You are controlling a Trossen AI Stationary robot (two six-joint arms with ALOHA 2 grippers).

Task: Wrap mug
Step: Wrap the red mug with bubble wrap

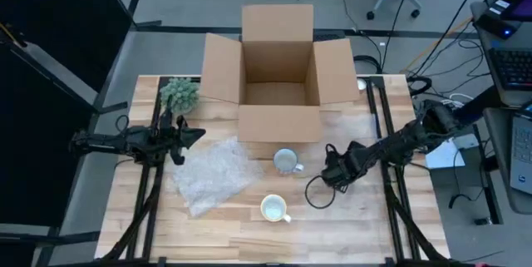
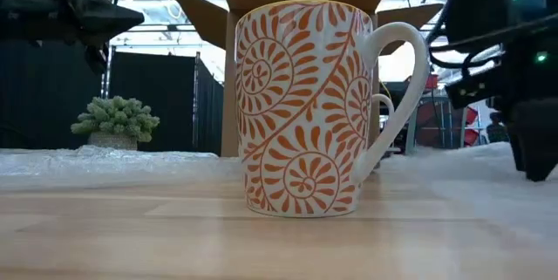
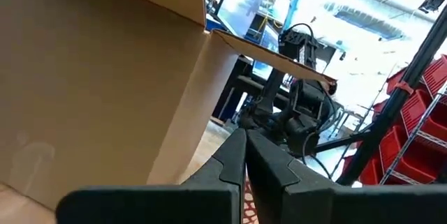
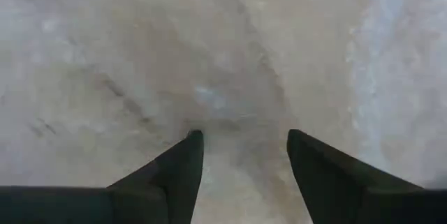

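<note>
Nearest stands the orange mug [image 1: 275, 209], upright on the counter [image 1: 349, 234], still bare. My right claw [image 1: 334, 173] is open, low just beside the second mug [image 1: 288, 161]. My left claw [image 1: 188, 135] is closed, empty, over the bubble wrap [image 1: 209, 175]. Next I must grip the second mug.

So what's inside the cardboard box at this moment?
From above, the cardboard box stands open with its flaps spread, and only its bare brown floor shows inside. The strip just behind its near wall is hidden. Both mugs, the patterned mug and the second mug, sit outside it.
</note>
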